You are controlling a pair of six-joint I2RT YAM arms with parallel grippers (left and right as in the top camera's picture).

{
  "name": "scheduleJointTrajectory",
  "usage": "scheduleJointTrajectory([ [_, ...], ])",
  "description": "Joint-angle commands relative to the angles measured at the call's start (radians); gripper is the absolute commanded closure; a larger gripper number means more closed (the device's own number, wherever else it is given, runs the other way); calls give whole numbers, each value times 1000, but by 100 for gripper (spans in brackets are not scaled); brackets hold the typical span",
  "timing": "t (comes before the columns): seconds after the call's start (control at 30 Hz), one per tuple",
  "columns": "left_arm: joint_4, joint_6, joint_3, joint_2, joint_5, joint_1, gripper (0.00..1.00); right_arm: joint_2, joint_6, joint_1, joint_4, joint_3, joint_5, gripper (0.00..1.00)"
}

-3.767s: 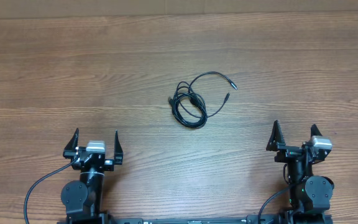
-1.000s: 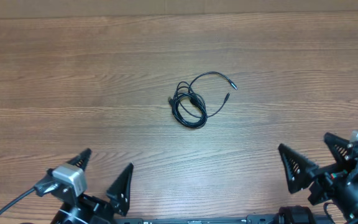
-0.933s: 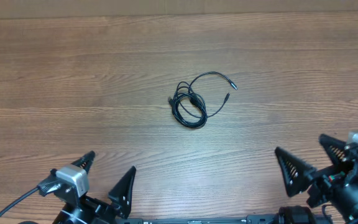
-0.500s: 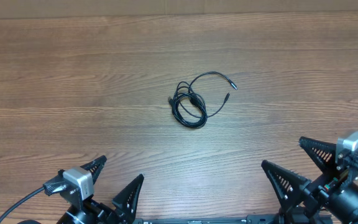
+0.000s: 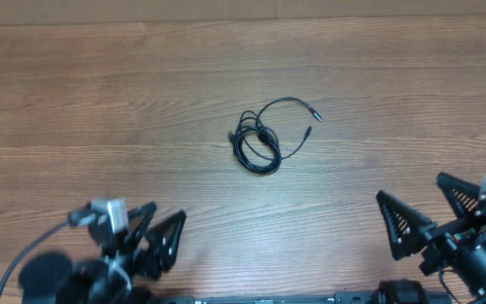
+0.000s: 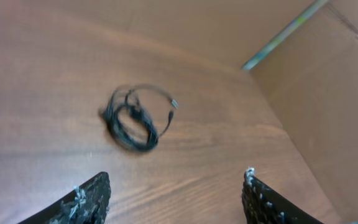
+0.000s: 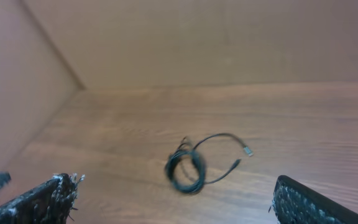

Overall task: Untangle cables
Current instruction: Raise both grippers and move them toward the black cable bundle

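The wooden table carries the work. Both arms sit at its near edge. The right gripper is spread wide and empty. The left gripper, blurred overhead, seems parted and empty too. The cables lie mid-table, well apart from both. Best approach: pin the coiled bundle with one gripper, then draw a free plug end outward with the other.

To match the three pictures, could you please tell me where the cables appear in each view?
Overhead: cables, just above centre.
Left wrist: cables, left of centre, blurred.
Right wrist: cables, centre, lower half.
Shared landmark: free plug end, at the bundle's upper right.
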Motion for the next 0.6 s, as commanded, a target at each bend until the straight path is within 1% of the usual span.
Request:
scheduleJointTrajectory([
  [0.0,29,-84,-28,100,25,4,34,-1,15,-3,29,21,76,0],
  [0.03,37,-84,-28,132,25,4,35,-1,15,-3,35,21,82,0],
  [0.17,73,-84,-28,238,24,-1,35,3,15,-3,42,21,130,0],
  [0.27,91,-94,-27,319,20,-23,33,11,16,-3,42,21,156,0],
  [0.33,106,-90,-27,384,18,-57,30,18,16,-3,42,21,163,0],
  [0.4,126,-87,-27,443,18,-108,27,26,24,-3,44,21,163,0],
  [0.5,193,-40,-27,532,17,-226,22,48,35,-3,45,21,163,0],
  [0.57,269,-2,-27,604,-9,-335,15,72,38,-3,36,21,162,0],
])
